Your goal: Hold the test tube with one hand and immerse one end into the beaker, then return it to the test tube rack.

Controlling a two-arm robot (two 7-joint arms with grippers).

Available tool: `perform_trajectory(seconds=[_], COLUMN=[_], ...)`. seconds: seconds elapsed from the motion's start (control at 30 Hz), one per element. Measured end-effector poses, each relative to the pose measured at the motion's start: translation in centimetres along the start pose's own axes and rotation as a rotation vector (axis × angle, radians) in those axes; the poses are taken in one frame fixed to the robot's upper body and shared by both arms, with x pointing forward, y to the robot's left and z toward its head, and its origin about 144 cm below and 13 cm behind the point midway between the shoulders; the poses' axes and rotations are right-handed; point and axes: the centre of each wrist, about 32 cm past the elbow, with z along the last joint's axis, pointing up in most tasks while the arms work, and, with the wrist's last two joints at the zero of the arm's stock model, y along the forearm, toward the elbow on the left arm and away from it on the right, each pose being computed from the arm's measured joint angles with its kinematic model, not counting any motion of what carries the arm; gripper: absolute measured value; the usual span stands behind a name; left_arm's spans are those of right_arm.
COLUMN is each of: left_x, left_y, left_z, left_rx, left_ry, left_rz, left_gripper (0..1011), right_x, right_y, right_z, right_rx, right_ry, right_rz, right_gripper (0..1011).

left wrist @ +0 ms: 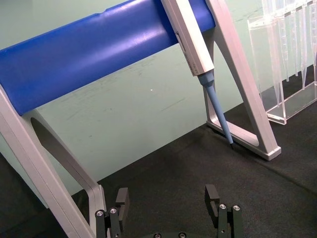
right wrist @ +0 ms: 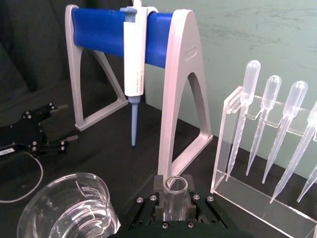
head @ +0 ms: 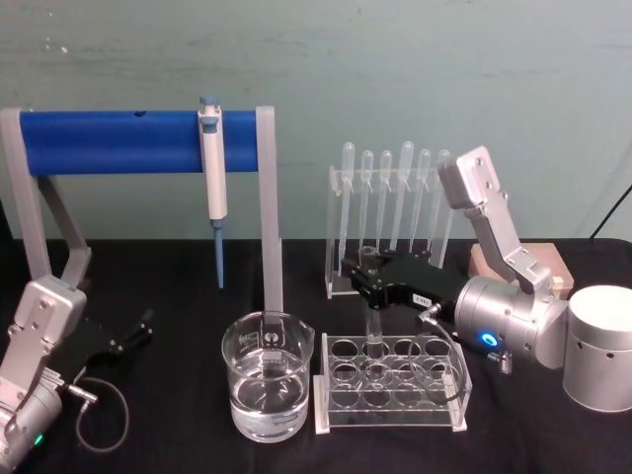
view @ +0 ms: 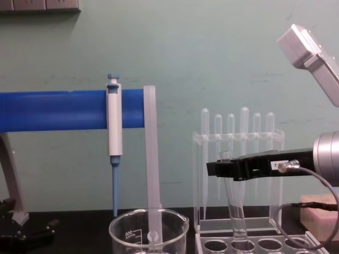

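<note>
My right gripper (head: 367, 277) is shut on the test tube (head: 374, 323), a clear glass cylinder held nearly upright near its open rim. Its rounded bottom hangs at the top of the clear tube rack (head: 395, 407); I cannot tell whether it is inside a hole. In the chest view the test tube (view: 235, 209) hangs below the right gripper (view: 225, 168). The right wrist view shows the test tube's rim (right wrist: 176, 197) between the fingers. The beaker (head: 267, 387), holding clear liquid, stands left of the rack. My left gripper (head: 133, 332) rests open at the far left of the table.
A blue-barred stand (head: 138, 142) with a white-and-blue pipettor (head: 212, 178) hanging on it spans the back left. A clear holder with several plastic pipettes (head: 390, 207) stands behind the rack. A grey cylinder (head: 599, 348) sits at the right edge.
</note>
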Motion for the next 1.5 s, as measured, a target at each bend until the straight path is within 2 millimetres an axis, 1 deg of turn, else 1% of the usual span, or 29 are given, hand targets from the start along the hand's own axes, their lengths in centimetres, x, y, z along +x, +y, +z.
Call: perform_trajectory(seconds=[0.23,0.37,0.57,0.7,1.0,1.5], left_x=[0.0,0.0,0.0,0.0,0.0,0.0], left_y=[0.0,0.0,0.0,0.0,0.0,0.0], left_z=[0.0,0.0,0.0,0.0,0.0,0.0], left_rx=[0.000,0.000,0.000,0.000,0.000,0.000], left_ry=[0.000,0.000,0.000,0.000,0.000,0.000], left_rz=[0.000,0.000,0.000,0.000,0.000,0.000], left_gripper=[1000,1000,1000,1000,1000,1000], right_x=[-0.2,-0.5,-1.2,-1.5,-1.9,-1.9], right_y=[-0.9,-1.9,-4.0,-4.8,-5.4,-5.4], right_z=[0.3,0.7,2.0,2.8,3.7,3.7], right_rx=[0.045,0.105,0.204,0.233,0.253,0.255], right_ry=[0.003,0.001,-0.024,-0.048,-0.085,-0.090], right_rz=[-0.005,-0.007,-0.001,0.003,0.011,0.008], right_gripper=[224,224,224,224,224,224])
